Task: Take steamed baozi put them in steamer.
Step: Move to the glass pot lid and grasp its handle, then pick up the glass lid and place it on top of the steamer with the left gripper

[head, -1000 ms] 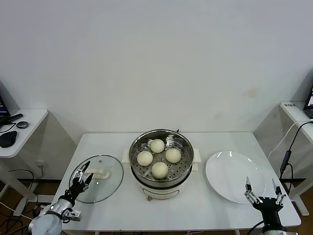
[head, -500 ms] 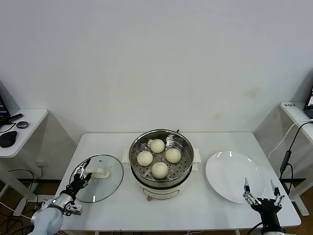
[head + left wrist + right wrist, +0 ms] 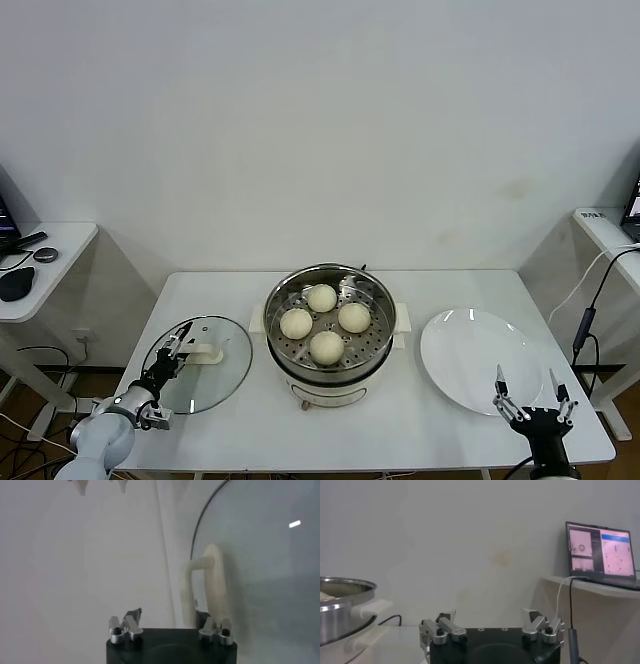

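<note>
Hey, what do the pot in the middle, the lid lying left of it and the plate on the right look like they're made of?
Steamer: apparently polished stainless steel, with mirror-bright walls and a perforated tray; base and side handles look like white plastic.
Lid: likely clear glass, since the table shows through it; metal rim, cream handle, probably plastic.
Plate: glossy white, probably glazed ceramic, judging by its sharp highlights.

A plain white wall [image 3: 320, 130] is filling the background behind the white table [image 3: 250, 420]. Side desks [image 3: 45, 265] are flanking it, one carrying a glowing laptop [image 3: 601, 555].
</note>
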